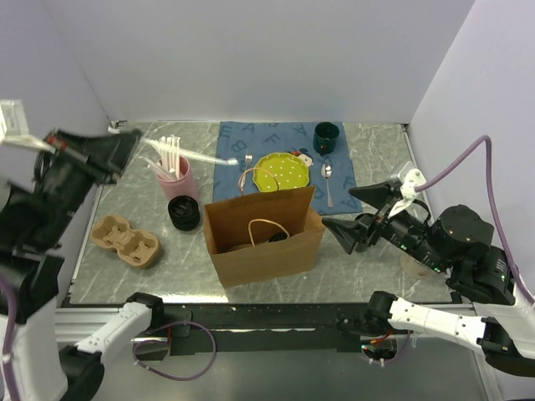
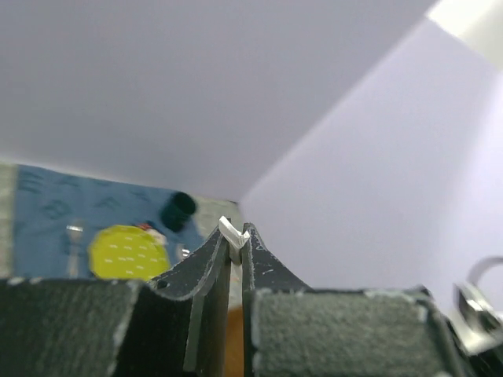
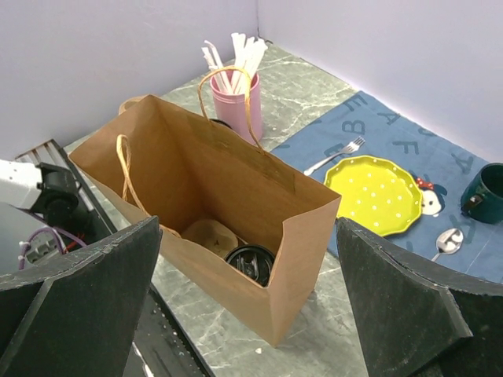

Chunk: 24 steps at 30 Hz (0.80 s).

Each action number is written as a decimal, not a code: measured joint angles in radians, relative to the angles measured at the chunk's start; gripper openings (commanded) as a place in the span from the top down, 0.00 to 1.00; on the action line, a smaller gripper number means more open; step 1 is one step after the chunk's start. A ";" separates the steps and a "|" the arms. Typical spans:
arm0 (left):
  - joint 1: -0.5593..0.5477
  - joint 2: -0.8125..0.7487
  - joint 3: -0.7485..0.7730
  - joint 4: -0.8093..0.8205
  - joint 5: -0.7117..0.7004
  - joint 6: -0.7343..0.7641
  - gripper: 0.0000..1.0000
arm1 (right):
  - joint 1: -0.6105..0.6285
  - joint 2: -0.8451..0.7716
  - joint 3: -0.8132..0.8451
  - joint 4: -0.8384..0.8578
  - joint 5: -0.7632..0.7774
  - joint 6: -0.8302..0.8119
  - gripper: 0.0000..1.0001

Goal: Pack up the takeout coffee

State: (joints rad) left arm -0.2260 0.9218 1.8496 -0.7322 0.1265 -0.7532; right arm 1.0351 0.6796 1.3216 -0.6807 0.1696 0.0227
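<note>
**Desk:** What's nearest you?

**Operator:** My right tool [image 1: 359, 209], lower right of the overhead frame. Its jaws are spread wide and grip nothing. It sits just beside the brown paper bag [image 1: 263, 238] at the centre of the tabletop [image 1: 134, 196].

**Desk:** And the coffee?

**Operator:** At the bottom of that bag. My right wrist view looks down on what I take for the takeout coffee [image 3: 250, 261], small, round and black, its glossy black lid facing up. A tan item [image 3: 211, 236] lies beside it, and I can't make out what it is.

**Desk:** How would it handle?

**Operator:** Light and thin-walled, I'd judge, so easily crushed. The lid looks slick and could pop off, and tilting risks a spill. I'd take it gently by the wall just under the lid's rim and keep it upright.

**Desk:** Farther back?

**Operator:** Left of centre, a black ribbed stack [image 1: 184, 213] stands by the pink cup of straws [image 1: 175, 180]. It could be lids or another cup, I can't tell. At upper left, my left tool [image 1: 124, 149] is pinched nearly closed on a white straw [image 1: 188, 156].
</note>
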 measured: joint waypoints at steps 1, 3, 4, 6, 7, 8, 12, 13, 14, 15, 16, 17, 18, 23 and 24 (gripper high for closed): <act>0.000 -0.029 -0.023 0.009 0.027 -0.013 0.88 | 0.000 -0.005 0.000 0.000 0.002 -0.001 0.00; 0.000 -0.098 -0.090 0.035 0.082 -0.050 0.89 | 0.000 -0.016 0.000 -0.001 0.003 -0.003 0.00; 0.000 -0.130 -0.125 0.044 0.101 -0.069 0.89 | 0.000 -0.020 0.000 -0.001 0.004 -0.003 0.00; 0.000 -0.184 -0.188 0.063 0.142 -0.103 0.89 | 0.000 -0.027 0.000 -0.003 0.006 -0.003 0.00; 0.000 -0.207 -0.223 0.076 0.164 -0.118 0.89 | 0.000 -0.030 0.000 -0.006 0.006 -0.003 0.00; 0.000 -0.222 -0.253 0.084 0.185 -0.131 0.89 | 0.000 -0.031 0.000 -0.010 0.008 -0.003 0.00; 0.000 -0.248 -0.378 0.100 0.255 -0.163 0.90 | 0.000 -0.032 0.000 -0.027 0.014 0.003 0.00; 0.000 -0.248 -0.407 0.098 0.262 -0.167 0.90 | 0.000 -0.032 0.000 -0.031 0.017 0.006 0.00; 0.000 -0.248 -0.433 0.093 0.264 -0.169 0.90 | 0.000 -0.032 0.000 -0.037 0.021 0.011 0.00; 0.000 -0.247 -0.458 0.091 0.264 -0.169 0.90 | 0.000 -0.032 0.000 -0.042 0.024 0.017 0.00; 0.000 -0.247 -0.476 0.090 0.263 -0.168 0.90 | 0.000 -0.032 0.001 -0.046 0.026 0.022 0.00; 0.000 -0.247 -0.494 0.088 0.261 -0.166 0.90 | 0.000 -0.032 0.002 -0.051 0.029 0.030 0.00; 0.000 -0.247 -0.508 0.086 0.258 -0.160 0.90 | 0.000 -0.031 0.003 -0.056 0.032 0.040 0.00; 0.000 -0.243 -0.539 0.073 0.243 -0.106 0.63 | 0.000 -0.016 0.031 -0.100 0.050 0.108 0.00; 0.000 -0.242 -0.542 0.069 0.242 -0.094 0.58 | 0.000 -0.011 0.039 -0.112 0.052 0.125 0.00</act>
State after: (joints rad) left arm -0.2260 0.6800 1.3075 -0.6632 0.3683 -0.8474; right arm 1.0351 0.6685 1.3602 -0.7929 0.2214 0.1478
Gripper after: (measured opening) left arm 0.206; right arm 0.998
